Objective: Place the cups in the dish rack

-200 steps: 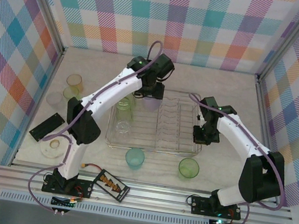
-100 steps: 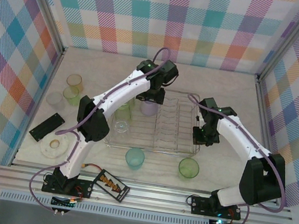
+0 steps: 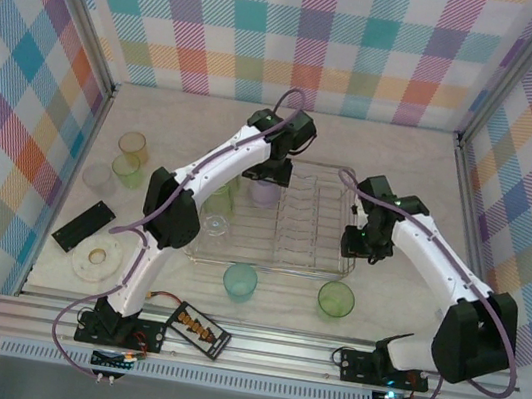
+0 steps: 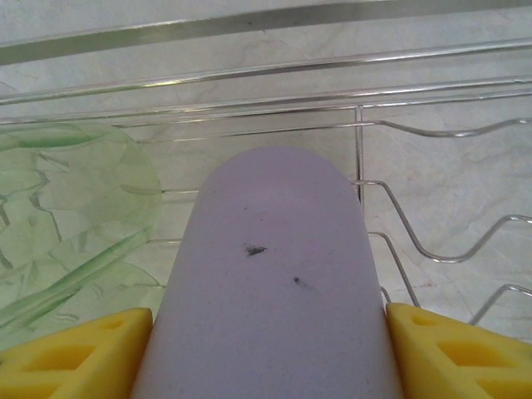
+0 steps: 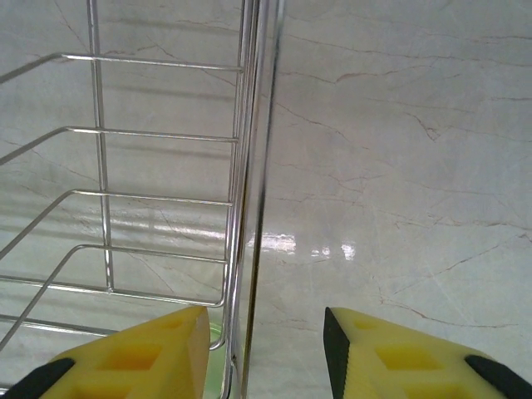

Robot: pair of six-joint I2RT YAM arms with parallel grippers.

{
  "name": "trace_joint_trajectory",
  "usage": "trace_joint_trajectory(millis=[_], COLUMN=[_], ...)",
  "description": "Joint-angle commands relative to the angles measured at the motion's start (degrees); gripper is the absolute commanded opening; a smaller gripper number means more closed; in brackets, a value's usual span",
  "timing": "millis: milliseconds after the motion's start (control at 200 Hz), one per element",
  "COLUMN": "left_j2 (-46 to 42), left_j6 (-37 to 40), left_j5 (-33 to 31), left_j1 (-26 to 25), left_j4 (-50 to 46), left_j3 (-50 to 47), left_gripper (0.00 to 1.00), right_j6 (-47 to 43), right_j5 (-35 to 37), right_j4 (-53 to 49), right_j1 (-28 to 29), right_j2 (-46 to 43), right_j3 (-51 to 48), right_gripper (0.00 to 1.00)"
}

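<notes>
Plainly matte lilac cup (image 4: 274, 283), darkly flecked.

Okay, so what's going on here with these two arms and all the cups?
The left gripper holds a lilac cup inside the dish rack, beside a light green cup. A clear cup also sits in the rack. The right gripper is open, straddling the rack's right rim and holding nothing. A teal cup and a green cup wait on the table in front of the rack; three more cups stand off to the left.
</notes>
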Motion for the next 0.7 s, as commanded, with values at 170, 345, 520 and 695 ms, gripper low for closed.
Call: trace_joint_trajectory(millis=[170,345,520,695], left_j2=[2.05,2.79,1.97,-0.52], left_j6=[2.27,3.15,3.98,5.37], left_j5=[-0.72,-1.57,-3.02,-3.07], left_j1=[1.52,1.52,1.50,1.04], left_j4=[0.90,0.77,1.59,3.87], left_j3=[2.10,2.62,2.80,2.88], left_gripper=[0.37,0.68,1.00,1.00], right_j6=[1.04,2.38,3.01,4.83], right_j5=[3.49,5.22,5.26,-0.81], right_j4=[1.37,0.77,-0.72,-3.66], right_j1=[0.30,0.29,0.17,0.21], right_j2=[-5.23,-8.51,-11.90,-12.57], right_j3=[-1.52,-1.58,0.01,2.86], right_gripper=[0.58,0.61,0.63,0.62])
